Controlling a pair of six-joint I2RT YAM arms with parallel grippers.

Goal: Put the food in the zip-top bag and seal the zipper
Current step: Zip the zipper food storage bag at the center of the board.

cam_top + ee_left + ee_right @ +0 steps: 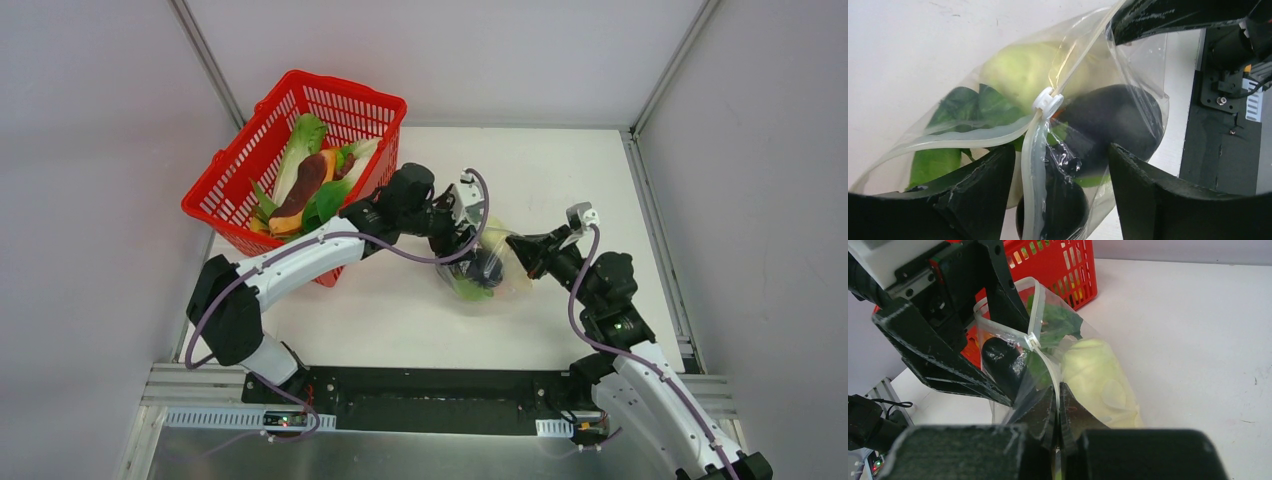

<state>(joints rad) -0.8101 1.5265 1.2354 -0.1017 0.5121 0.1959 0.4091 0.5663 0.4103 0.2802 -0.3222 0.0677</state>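
Clear plastic of the zip-top bag [510,272] was seen on the white surface [400,310], just off the red basket [345,88] at its near right corner in the top view, with both arms met over it. From that height its contents were made out only as a dark lump and a scrap of green.

More was given by the wrist views: a dark purple eggplant [1118,120], a pale yellow-green vegetable and green leafy pieces [963,107] were shown enclosed in the pouch. The zipper [973,140] was seen from the left wrist as a pale strip with a white slider [1048,102] part way along it. On the near side of the slider the two halves were parted; beyond it they ran joined.

The fingers of the left gripper [1060,170] were spread wide to either side of the parted mouth, and nothing was pinched. Only from the right wrist was it shown that the fingers of the right gripper [1058,405] were pressed together on the end of the zipper.

Further toy produce [305,180] was seen heaped in the basket, plainly only from above.
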